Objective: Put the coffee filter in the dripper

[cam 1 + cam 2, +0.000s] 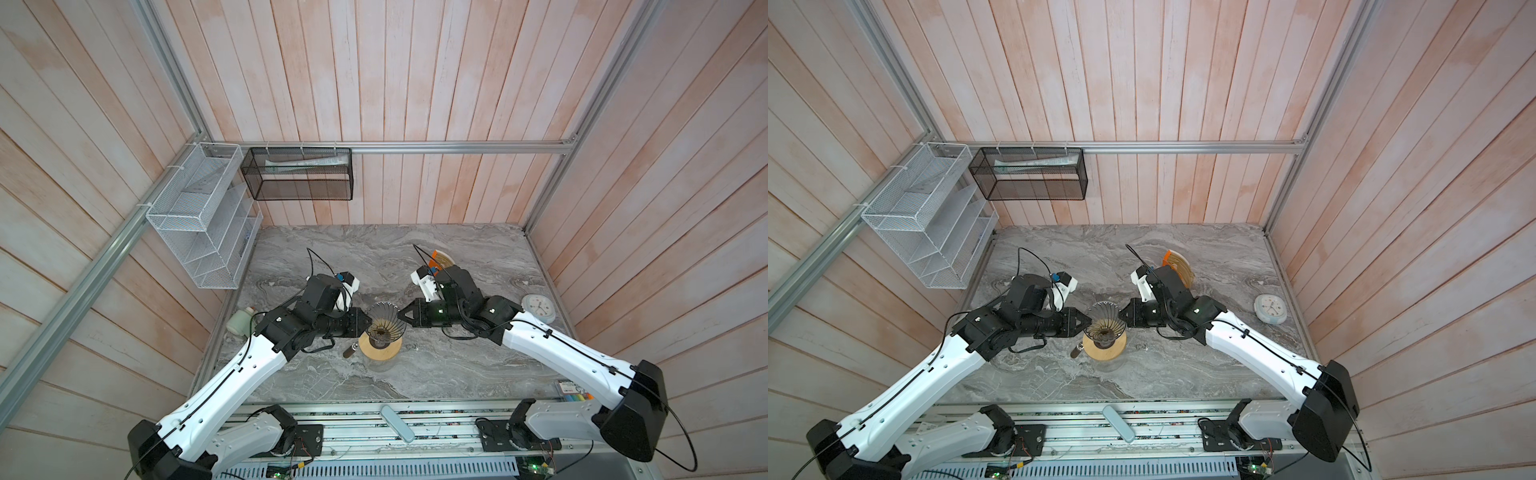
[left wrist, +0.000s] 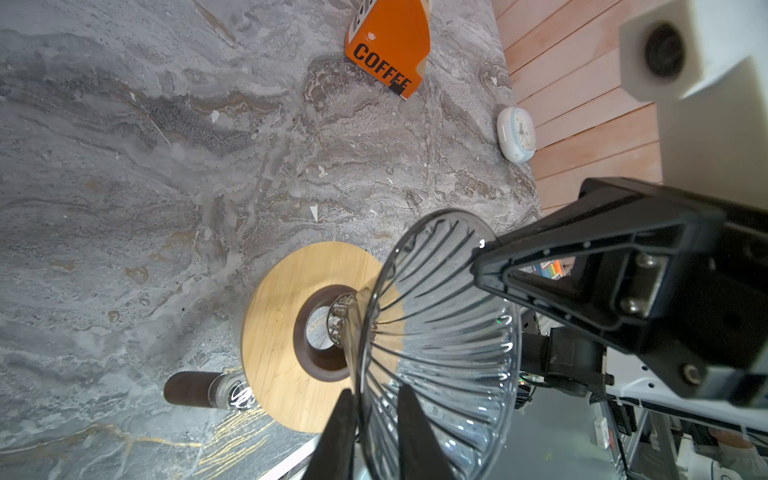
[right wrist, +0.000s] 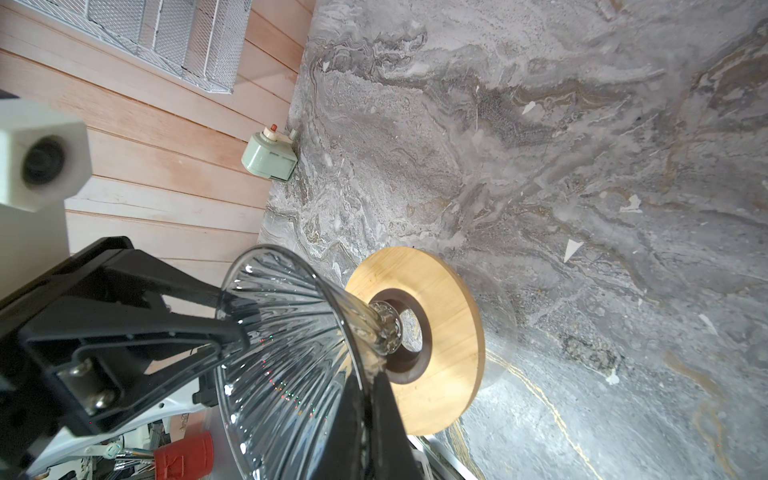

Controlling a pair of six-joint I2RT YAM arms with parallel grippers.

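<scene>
Dripper (image 1: 384,319) hangs over the middle of the marble surface (image 1: 374,253) in both top views, its round rim met from two sides: the left tool (image 1: 369,323) at the rim's left edge, the right tool (image 1: 399,314) at its right edge. In the right wrist view the right tool's fingers (image 3: 349,440) are closed tight on the glass wall, one inside and one outside. The left tool's fingers (image 2: 336,440) straddle the wall too, narrowly, with a sliver of room beside the inner one; whether they press the glass I cannot tell. The spout points at the centre hole of the wooden ring (image 1: 380,354); contact there cannot be made out. Coffee filter (image 1: 1180,269) paper stands fanned in the orange stand (image 1: 1167,257) at the upper right of the surface, behind the right arm and well apart from the dripper. A clock (image 1: 538,308) lies near the surface's right edge and a pale green box (image 1: 240,322) at its left edge. Bare marble spreads across the upper middle of the surface and along its lower stretch toward the front rail (image 1: 353,409).
</scene>
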